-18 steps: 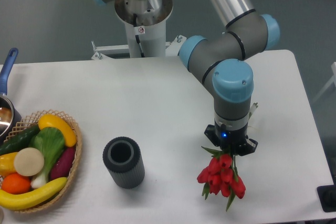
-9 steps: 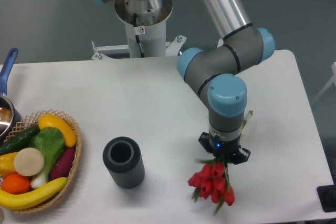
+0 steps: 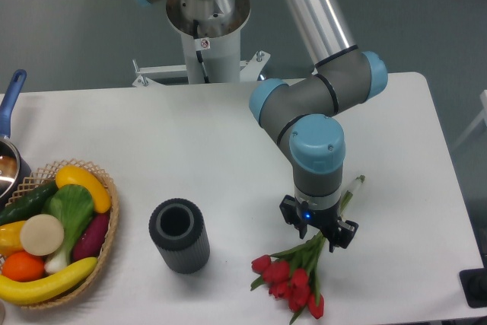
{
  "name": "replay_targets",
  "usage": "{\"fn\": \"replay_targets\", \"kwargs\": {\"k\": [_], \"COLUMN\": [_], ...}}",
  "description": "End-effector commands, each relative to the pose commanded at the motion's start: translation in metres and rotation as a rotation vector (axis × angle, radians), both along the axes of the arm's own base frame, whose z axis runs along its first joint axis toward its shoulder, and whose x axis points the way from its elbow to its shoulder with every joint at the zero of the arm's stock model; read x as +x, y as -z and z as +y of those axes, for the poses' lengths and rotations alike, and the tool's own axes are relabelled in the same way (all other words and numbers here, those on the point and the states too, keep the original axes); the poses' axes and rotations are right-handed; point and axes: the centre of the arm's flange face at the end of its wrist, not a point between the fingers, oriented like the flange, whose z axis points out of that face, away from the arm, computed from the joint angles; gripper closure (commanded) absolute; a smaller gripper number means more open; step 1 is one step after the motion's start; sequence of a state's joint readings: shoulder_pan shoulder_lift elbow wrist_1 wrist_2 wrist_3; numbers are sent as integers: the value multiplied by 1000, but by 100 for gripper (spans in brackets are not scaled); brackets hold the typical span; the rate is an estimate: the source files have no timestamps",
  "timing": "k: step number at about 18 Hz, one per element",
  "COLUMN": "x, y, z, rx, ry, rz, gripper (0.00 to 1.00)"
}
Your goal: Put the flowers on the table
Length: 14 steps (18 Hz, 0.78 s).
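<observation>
Tulips make up the flowers (image 3: 293, 285): a small bunch of closed red buds with green leaves and pale green stems, lying slanted near the front of the table (image 3: 190, 150). The buds point toward the front-left, while the stems run up and to the right, with their pale tips showing just past the arm (near the wrist's right side). The gripper (image 3: 318, 230) sits over the middle of the stems, pointing down; its fingers show below the wrist body, on either side of the stems.

Compared with a second ago, the arm has swung left and the wrist has shifted toward the dark cylinder (image 3: 179, 235). The bunch has gone with it, and the buds, earlier hanging in a tight cluster below the gripper, now spread lower and further left, flatter against the white top.

The buds lie close to the table's front edge. Bare white surface stretches between the flowers and the dark cylinder, and more lies to the right toward the rounded corner. A basket (image 3: 106, 256) of fruit and vegetables sits well apart at the far left edge, with a blue-handled pot (image 3: 9, 112) behind it.
</observation>
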<state>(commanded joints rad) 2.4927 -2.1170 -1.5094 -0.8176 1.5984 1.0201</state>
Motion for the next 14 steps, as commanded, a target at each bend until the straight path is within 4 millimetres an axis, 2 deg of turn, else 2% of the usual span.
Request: {"fn": "replay_targets", "kwargs": {"k": [4, 7, 9, 14], "x": [4, 0, -2, 2], "y": [-25, -35, -40, -35], "z": [-14, -29, -36, -33], "rx": [22, 32, 38, 38], "ry": [-32, -48, -53, -47], "rz": [23, 27, 30, 28], "gripper": [0, 0, 0, 0]}}
